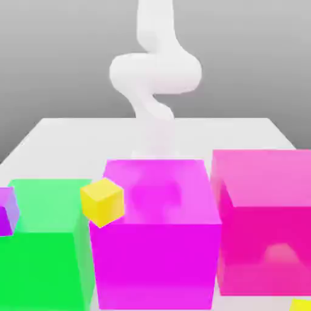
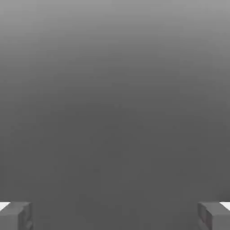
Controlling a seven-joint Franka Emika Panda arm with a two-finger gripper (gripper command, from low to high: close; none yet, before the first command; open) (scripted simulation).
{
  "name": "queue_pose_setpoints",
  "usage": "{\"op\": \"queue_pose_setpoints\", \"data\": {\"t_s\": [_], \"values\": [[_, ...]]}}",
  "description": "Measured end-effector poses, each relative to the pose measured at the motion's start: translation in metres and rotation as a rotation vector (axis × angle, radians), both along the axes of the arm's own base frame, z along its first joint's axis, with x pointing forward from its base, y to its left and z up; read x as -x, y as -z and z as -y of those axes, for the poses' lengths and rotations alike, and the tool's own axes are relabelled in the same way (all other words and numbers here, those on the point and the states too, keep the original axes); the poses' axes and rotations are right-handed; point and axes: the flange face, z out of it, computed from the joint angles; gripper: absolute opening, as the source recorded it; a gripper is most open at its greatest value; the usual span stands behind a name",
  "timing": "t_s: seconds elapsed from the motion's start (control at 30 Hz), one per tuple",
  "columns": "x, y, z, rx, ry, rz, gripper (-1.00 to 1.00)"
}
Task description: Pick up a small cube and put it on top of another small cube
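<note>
A small yellow cube (image 1: 102, 201) sits between the big green block (image 1: 45, 255) and the big magenta block (image 1: 158, 243), near their upper corners. A small purple cube (image 1: 6, 211) shows at the exterior view's left edge, and a corner of another small yellow cube (image 1: 301, 305) at the lower right. The white arm (image 1: 155, 73) rises behind the magenta block, well apart from the small cubes. In the hand view my gripper (image 2: 115, 216) is open, its grey fingertips (image 2: 15, 215) set wide apart, with nothing between them and plain grey beyond.
A big pink block (image 1: 267, 225) stands at the exterior view's right, close beside the magenta one. All three big blocks line the front of the white table (image 1: 73, 130) and partly hide the arm's lower end.
</note>
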Motion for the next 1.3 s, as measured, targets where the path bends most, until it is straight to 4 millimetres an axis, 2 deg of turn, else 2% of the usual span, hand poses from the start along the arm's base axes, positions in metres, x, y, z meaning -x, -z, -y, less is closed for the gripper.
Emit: {"op": "queue_pose_setpoints", "data": {"t_s": [0.1,0.23,0.4,0.57,0.77,0.87,0.97,1.13,1.3], "values": [[-0.027,0.031,0.025,-0.057,0.121,-0.091,0.0],[-0.058,0.095,0.075,-0.165,0.365,-0.194,0.0],[-0.072,0.183,0.147,-0.31,0.698,-0.305,0.0],[-0.058,0.274,0.215,-0.461,1.039,-0.4,0.0],[-0.009,0.379,0.279,-0.646,1.455,-0.498,0.0],[0.021,0.413,0.288,-0.696,1.628,-0.494,0.0],[0.049,0.439,0.286,-0.73,1.78,-0.464,0.0],[0.095,0.476,0.273,-0.785,2.015,-0.404,0.0],[0.142,0.505,0.251,-0.848,2.244,-0.335,0.0]]}}
